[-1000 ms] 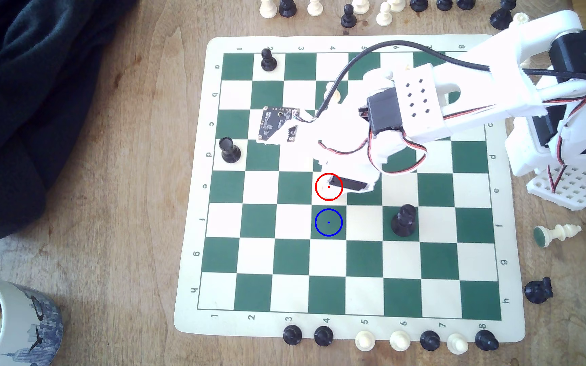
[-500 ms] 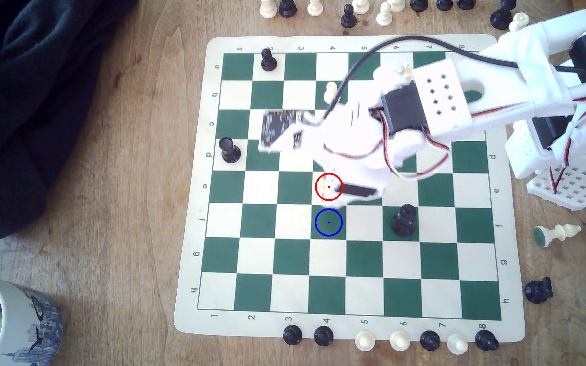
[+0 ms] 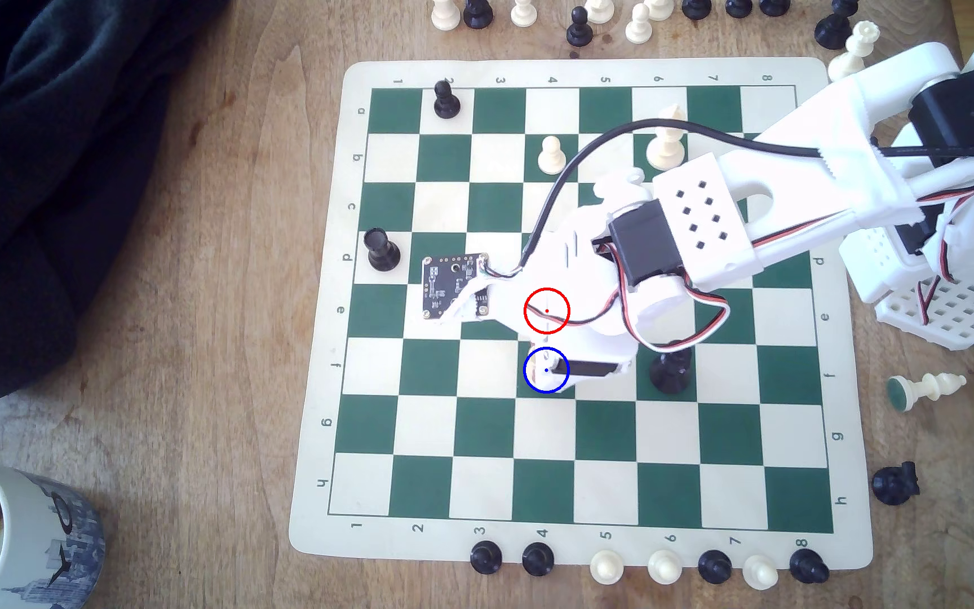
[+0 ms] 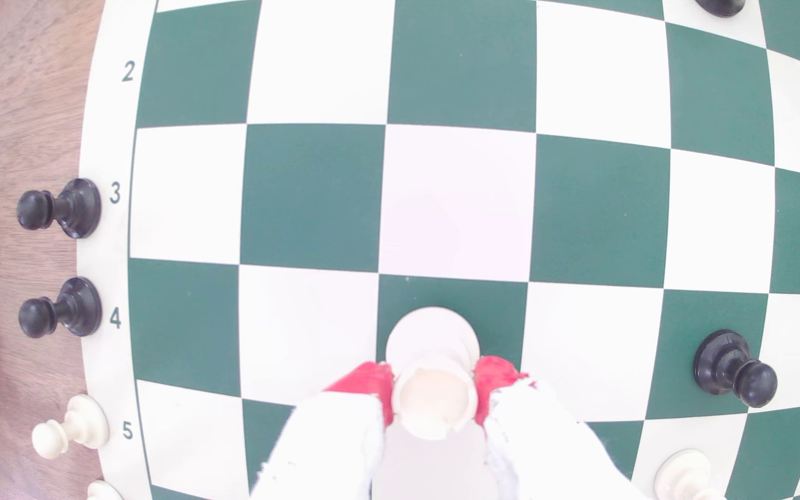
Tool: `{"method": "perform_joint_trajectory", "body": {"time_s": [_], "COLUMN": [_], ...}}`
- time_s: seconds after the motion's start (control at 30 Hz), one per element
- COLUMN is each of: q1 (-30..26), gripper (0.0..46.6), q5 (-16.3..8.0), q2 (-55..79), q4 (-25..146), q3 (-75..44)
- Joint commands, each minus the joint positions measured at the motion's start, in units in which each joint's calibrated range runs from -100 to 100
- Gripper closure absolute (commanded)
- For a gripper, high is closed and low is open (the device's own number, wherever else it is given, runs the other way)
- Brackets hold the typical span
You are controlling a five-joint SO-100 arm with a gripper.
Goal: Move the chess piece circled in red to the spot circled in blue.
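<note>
gripper (image 4: pixel 436 384) clamped on pawn (image 4: pixel 434 380) | pawn shifted off red-ringed square since a second ago | now over blue-ringed spot (image 3: pixel 533 383) | next: lower, release

Home tabletop, wooden table (image 3: pixel 180 351), coffee mug (image 3: pixel 10 533), chessboard (image 3: pixel 584 304), dark garment (image 3: pixel 51 146)

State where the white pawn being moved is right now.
The white pawn sits clamped between the pincer's red fingertips, over the dark green blue-ringed square, left of the black piece in the exterior view.
</note>
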Motion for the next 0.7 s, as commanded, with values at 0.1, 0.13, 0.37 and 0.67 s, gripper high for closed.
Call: {"method": "perform_joint_trajectory", "body": {"time_s": [0.1, 0.13, 0.37, 0.67], "q1": [-0.7, -0.5, 0.0, 0.6], "gripper": [46.1, 46.1, 45.9, 45.4], "q5": [0.1, 0.1, 0.1, 0.4], "q2": [0.4, 0.4, 1.1, 1.4], "q4": [-0.1, -0.1, -0.1, 0.4], "q3": [-5.7, -5.7, -5.8, -5.2]}}
